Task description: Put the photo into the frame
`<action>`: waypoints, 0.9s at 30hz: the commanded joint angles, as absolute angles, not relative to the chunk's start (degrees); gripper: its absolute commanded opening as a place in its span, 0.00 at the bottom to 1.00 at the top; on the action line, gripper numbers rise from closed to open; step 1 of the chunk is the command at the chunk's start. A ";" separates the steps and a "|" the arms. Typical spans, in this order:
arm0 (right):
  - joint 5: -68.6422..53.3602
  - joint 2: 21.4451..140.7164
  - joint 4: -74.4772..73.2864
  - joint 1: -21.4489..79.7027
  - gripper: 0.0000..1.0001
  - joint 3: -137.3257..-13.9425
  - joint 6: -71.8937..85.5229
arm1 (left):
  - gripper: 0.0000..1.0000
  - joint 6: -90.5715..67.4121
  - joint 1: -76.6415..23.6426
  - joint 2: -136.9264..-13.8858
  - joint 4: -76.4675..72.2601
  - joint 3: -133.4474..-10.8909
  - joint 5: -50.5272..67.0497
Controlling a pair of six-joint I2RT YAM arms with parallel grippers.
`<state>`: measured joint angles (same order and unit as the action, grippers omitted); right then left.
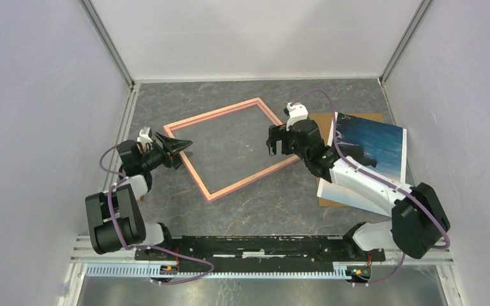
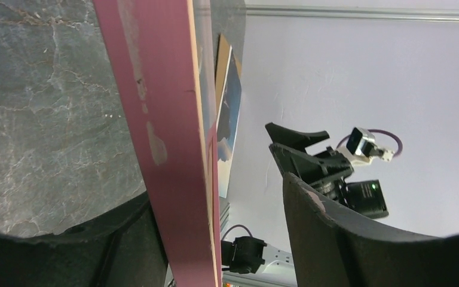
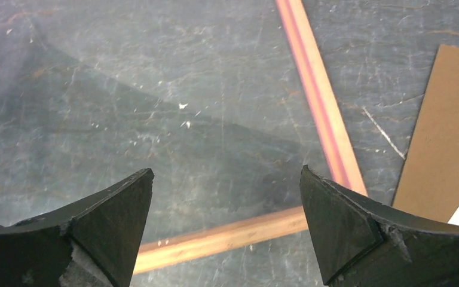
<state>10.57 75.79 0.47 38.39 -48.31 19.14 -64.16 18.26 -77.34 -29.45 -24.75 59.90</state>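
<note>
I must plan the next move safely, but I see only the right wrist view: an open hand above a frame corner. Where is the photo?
Observer: The photo lies on a brown board, to the right of the frame.
Operator: Where is the left hand?
Observer: The left hand is at the frame's left corner, with one rail between its fingers.
Operator: Does it pinch the rail?
Observer: It seems not. In the left wrist view, there is a clear gap between the rail and one finger.

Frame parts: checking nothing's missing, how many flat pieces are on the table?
3: the frame mid-table, the photo at right, the backing board beneath it; more could hide under those.
</note>
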 commanded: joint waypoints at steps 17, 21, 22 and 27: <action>-11.22 107.68 4.44 22.98 0.98 -75.67 8.14 | 0.68 -70.27 20.27 -80.29 -43.77 -26.19 62.17; -14.08 105.91 12.81 20.39 0.98 -67.56 13.22 | 0.70 -71.28 20.30 -80.26 -46.63 -26.10 62.47; -15.27 106.07 14.06 19.93 0.97 -66.54 14.11 | 0.70 -71.14 20.25 -80.26 -46.53 -26.10 62.36; -20.26 109.41 15.51 19.11 0.81 -65.96 17.53 | 0.70 -70.58 20.29 -81.33 -45.79 -26.02 61.59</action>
<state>-14.17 108.05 9.76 19.16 -66.13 13.82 -68.58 19.90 -80.42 -40.97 -24.75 60.40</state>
